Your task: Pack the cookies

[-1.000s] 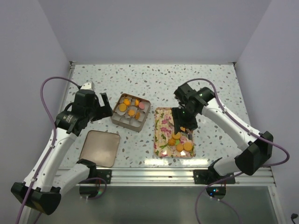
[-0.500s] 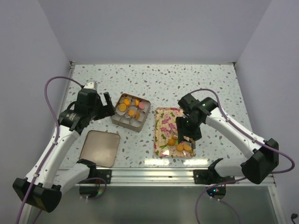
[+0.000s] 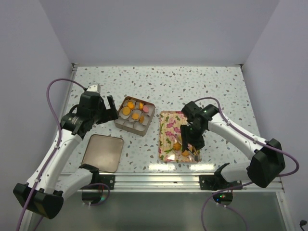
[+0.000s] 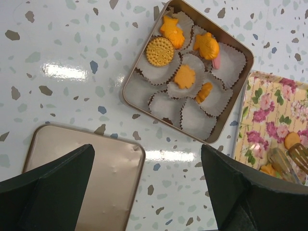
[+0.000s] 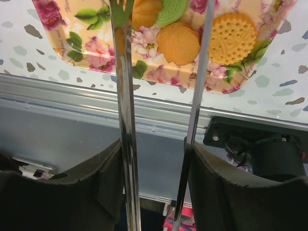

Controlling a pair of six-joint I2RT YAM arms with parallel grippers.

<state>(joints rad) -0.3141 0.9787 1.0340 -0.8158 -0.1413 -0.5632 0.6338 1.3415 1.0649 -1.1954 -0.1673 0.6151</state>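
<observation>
1. The left gripper point(image 4: 149, 161) hangs above the worktop point(image 4: 72, 48), beside the tin. Its jaws stand wide open and hold nothing.
2. The right gripper point(image 5: 154, 163) has its jaws closed on the tongs point(image 5: 126, 120), whose tips reach over the near end of the tray point(image 5: 62, 29).
3. Some cookies point(image 5: 178, 42) lie on that end of the tray, and more sit in the paper cups point(image 4: 197, 120) of the tin point(image 4: 126, 94).
</observation>
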